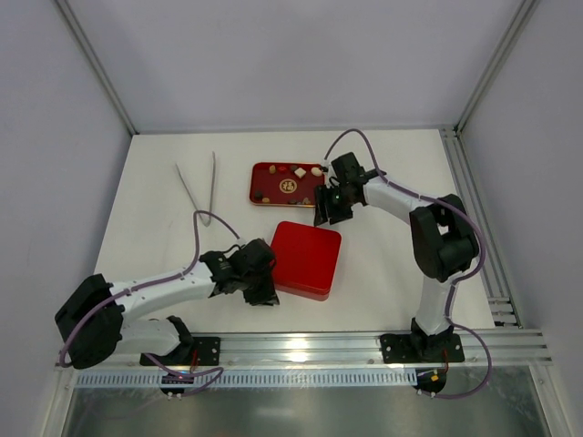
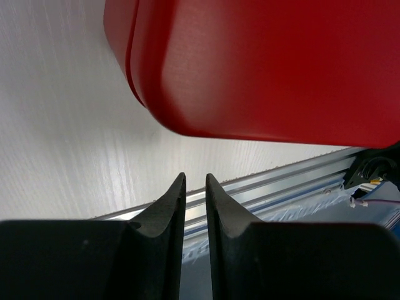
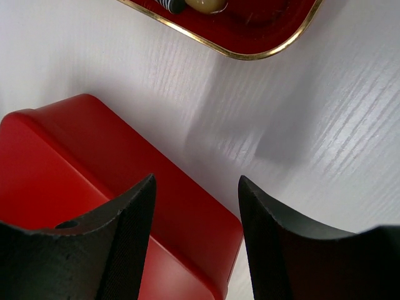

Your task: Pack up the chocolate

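Chocolates several; tray one; box one; tongs one.

Bright, even light (shadows soft); wrist views blur up close.

Probably a robotics lab, white-walled enclosure, aluminium rail

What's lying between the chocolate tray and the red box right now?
Nothing: bare table between tray and box, clearest in the right wrist view.
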Tool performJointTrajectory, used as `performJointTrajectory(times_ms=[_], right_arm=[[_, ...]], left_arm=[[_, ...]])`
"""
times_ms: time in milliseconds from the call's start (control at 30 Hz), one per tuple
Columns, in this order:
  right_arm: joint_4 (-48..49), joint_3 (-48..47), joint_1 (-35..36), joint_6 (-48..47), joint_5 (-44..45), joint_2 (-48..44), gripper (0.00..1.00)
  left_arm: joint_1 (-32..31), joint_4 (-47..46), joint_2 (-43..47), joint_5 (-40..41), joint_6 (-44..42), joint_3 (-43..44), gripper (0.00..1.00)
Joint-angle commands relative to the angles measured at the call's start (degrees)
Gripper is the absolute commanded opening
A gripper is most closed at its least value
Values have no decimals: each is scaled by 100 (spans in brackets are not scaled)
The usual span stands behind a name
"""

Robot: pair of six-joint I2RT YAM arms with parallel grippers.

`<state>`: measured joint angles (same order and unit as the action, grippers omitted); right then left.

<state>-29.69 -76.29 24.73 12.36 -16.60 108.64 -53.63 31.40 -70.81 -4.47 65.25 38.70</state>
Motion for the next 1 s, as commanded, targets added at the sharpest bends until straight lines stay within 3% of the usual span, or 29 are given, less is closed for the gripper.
performJointTrajectory(times_ms=[0, 67, 233, 467, 967], right_arm=[[16, -97, 67, -102, 96, 34, 57], [34, -79, 84, -111, 78, 52, 57], [95, 96, 199, -85, 87, 0, 57], [481, 685, 278, 108, -89, -220, 55], [842, 1810, 673, 741, 86, -1178, 54]], left_arm=[[-16, -511, -187, 289, 251, -37, 16], [-8, -617, -293, 341, 303, -47, 15], [-8, -810, -592, 403, 330, 24, 0], [273, -767, -654, 719, 199, 156, 0], [1310, -714, -1304, 271, -742, 920, 0]])
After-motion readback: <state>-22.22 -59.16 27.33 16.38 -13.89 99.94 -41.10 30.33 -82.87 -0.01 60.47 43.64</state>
